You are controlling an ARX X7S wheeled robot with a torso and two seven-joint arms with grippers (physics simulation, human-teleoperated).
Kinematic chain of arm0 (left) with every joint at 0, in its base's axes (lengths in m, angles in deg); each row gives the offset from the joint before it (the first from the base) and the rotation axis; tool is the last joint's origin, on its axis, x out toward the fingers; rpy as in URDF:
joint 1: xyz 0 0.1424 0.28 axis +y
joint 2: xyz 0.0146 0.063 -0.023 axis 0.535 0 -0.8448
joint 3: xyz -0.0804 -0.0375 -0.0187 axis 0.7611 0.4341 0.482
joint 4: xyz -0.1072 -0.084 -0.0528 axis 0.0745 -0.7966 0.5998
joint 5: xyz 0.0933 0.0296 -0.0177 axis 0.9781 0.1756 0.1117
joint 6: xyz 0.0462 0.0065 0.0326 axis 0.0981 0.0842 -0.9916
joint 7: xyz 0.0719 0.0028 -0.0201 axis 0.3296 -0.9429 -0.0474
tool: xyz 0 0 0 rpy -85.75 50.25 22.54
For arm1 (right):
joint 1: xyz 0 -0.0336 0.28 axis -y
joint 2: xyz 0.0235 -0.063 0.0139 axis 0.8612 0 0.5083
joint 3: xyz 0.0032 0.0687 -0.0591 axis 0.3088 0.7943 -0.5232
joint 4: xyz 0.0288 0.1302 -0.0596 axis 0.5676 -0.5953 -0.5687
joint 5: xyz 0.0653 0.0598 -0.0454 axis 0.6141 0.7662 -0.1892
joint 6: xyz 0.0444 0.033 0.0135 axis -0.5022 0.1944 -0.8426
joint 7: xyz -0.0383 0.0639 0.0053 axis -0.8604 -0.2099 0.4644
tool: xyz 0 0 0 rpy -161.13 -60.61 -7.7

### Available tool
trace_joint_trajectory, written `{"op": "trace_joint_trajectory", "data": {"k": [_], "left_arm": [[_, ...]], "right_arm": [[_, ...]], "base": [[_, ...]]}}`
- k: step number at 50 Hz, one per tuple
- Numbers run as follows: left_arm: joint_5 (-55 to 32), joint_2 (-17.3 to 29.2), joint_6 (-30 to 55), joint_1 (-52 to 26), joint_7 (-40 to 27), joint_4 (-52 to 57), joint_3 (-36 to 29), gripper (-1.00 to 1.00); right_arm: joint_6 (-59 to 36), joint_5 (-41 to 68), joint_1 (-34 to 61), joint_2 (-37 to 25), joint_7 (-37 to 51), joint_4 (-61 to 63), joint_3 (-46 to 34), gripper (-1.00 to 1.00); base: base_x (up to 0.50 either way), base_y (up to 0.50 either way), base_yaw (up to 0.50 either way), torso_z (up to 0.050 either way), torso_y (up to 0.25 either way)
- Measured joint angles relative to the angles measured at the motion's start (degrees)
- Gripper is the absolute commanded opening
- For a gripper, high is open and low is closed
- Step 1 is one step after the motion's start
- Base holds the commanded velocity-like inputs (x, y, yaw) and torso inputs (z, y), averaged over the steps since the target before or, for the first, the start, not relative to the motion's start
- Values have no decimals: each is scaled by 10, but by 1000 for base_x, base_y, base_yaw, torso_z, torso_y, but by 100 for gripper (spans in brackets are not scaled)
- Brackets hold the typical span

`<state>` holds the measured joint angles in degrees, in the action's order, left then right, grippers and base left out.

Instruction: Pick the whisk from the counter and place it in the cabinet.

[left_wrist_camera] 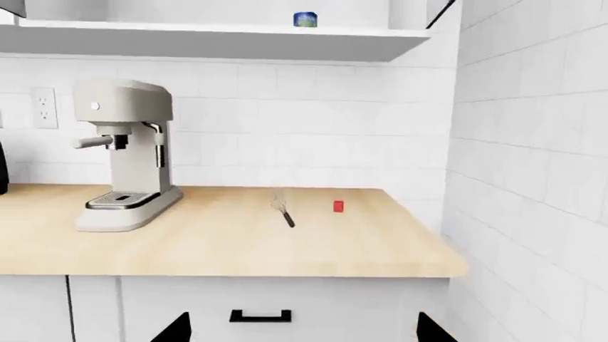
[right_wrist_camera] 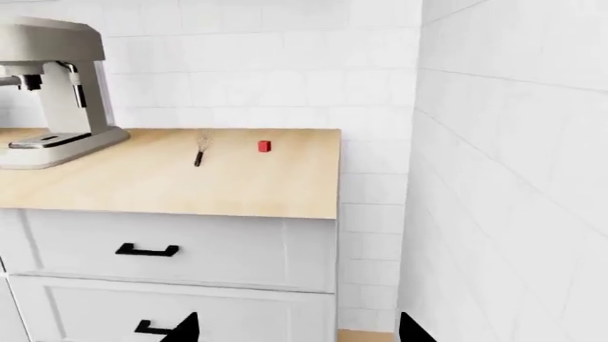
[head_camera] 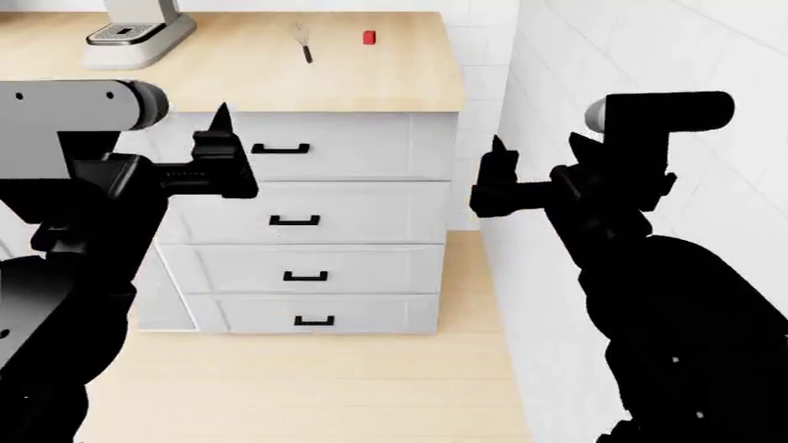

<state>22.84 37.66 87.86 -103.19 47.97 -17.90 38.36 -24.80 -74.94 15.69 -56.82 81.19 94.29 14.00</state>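
Whisk (left_wrist_camera: 283, 211) lies flat on the counter (left_wrist_camera: 190, 242), toward the back, wire loops pointing at the tiled wall, dark handle toward the front edge. Red cube (left_wrist_camera: 338, 206) sits just beside it, on the corner-wall side, not touching. Coffee machine (left_wrist_camera: 127, 153) stands well apart on the other side of the whisk, near the back wall.

Above the counter, a white cabinet shelf (left_wrist_camera: 218, 37) with a small blue item (left_wrist_camera: 305, 19) on it.

Head view: both arms are held up in front of the drawer stack (head_camera: 308, 221), well short of the counter. Left gripper (head_camera: 221, 157) is level with the top drawer, fingers parted, nothing between them. Right gripper (head_camera: 495, 180) hangs beside the stack near the side wall, fingers also spread and empty. Whisk (head_camera: 303, 43) is far from both.
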Motion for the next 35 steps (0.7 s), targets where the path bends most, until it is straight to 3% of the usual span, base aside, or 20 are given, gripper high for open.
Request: {"op": "trace_joint_trajectory", "data": {"k": [17,35], "left_arm": [[-12,21,47,-130,-8,-36,11,100],[-26,28,67,-188,-17,-40,15,100]], "right_arm": [[-31,19,126,16,17,-77,23,100],[-37,47,177,21,41,-102,44,100]], "base": [[0,0,0,0,0],[0,0,0,0,0]]}}
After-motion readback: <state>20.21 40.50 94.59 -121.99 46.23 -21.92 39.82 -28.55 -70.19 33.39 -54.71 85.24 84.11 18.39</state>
